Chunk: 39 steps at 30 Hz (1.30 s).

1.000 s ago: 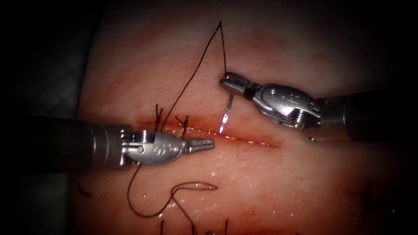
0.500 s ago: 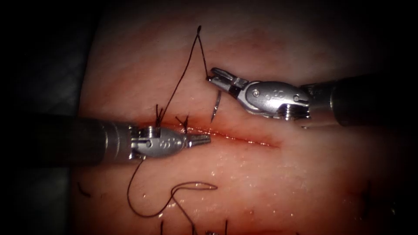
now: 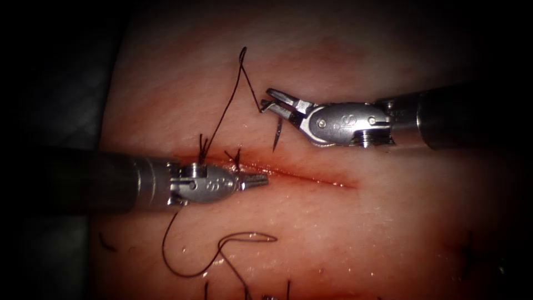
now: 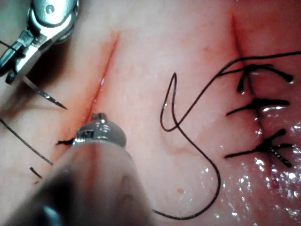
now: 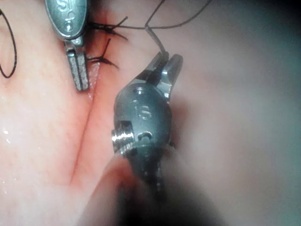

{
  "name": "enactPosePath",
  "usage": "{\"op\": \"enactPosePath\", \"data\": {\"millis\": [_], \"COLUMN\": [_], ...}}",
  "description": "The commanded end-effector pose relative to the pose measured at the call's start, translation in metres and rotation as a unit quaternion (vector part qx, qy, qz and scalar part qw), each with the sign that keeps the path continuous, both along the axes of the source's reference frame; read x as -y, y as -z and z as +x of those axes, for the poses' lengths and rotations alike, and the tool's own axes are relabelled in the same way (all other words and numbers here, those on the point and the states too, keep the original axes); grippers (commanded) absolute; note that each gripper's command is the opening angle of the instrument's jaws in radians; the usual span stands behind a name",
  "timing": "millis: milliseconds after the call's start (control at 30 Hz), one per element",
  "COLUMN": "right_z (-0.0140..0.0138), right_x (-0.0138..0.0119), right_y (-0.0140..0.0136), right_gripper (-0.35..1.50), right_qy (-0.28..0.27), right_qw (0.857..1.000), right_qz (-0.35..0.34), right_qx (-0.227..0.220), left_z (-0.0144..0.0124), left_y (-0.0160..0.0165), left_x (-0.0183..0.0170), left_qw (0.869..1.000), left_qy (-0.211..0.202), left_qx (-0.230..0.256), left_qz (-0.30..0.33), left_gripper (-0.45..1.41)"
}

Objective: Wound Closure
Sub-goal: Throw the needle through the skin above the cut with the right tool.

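- Two tools sit over the tissue [image 3: 388, 222]; the right tool [image 3: 270, 103] clamps the needle [image 3: 276, 135] near its thread end, above the cut [image 3: 311, 176], tip hanging free of the tissue.
- The thread [image 3: 225, 111] rises from the stitches to a peak, then drops to the needle.
- The left tool [image 3: 260, 179] lies along the cut, jaws closed on nothing.

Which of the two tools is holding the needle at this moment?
The right tool: its jaws grip the needle near the thread end, clear of the tissue. The left tool holds nothing, jaws shut over the cut.
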<state>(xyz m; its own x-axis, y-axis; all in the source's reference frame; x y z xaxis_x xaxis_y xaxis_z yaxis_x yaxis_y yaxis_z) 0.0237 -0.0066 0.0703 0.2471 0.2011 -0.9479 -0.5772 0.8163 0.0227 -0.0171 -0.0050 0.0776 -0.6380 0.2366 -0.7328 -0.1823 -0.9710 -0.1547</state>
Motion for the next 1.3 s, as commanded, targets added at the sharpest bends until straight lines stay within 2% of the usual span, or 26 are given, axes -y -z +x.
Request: {"op": "enactPosePath", "data": {"millis": [33, 433, 733, 933, 1033, 1100, 1300], "right_z": [0.0006, 0.0002, 0.0004, 0.0004, 0.0005, 0.0005, 0.0003], "right_x": [0.0002, 0.0008, 0.0023, 0.0041, 0.0057, 0.0076, 0.0106], "right_y": [-0.0007, -0.0014, -0.0025, -0.0034, -0.0039, -0.0046, -0.0057], "right_gripper": [-0.35, -0.35, -0.35, -0.35, -0.35, -0.35, -0.35], "right_qy": [0.002, 0.008, 0.019, 0.041, 0.057, 0.083, 0.114], "right_qw": [1.000, 1.000, 0.998, 0.992, 0.986, 0.976, 0.965], "right_qz": [-0.001, -0.015, -0.049, -0.108, -0.145, -0.189, -0.220], "right_qx": [0.000, 0.007, 0.026, 0.049, 0.058, 0.072, 0.082], "left_z": [-0.0005, -0.0007, -0.0001, 0.0008, 0.0015, 0.0022, 0.0029], "left_y": [-0.0004, 0.0002, 0.0014, 0.0030, 0.0040, 0.0050, 0.0058], "left_x": [0.0002, 0.0005, 0.0007, 0.0011, 0.0015, 0.0017, 0.0017], "left_qw": [1.000, 1.000, 1.000, 1.000, 1.000, 1.000, 1.000], "left_qy": [0.001, 0.002, 0.000, -0.003, -0.005, -0.007, -0.009], "left_qx": [0.000, -0.001, 0.000, 0.002, 0.004, 0.004, 0.005], "left_qz": [0.000, 0.002, 0.006, 0.010, 0.013, 0.016, 0.019], "left_gripper": [-0.27, -0.27, -0.27, -0.27, -0.25, -0.25, -0.25]}}
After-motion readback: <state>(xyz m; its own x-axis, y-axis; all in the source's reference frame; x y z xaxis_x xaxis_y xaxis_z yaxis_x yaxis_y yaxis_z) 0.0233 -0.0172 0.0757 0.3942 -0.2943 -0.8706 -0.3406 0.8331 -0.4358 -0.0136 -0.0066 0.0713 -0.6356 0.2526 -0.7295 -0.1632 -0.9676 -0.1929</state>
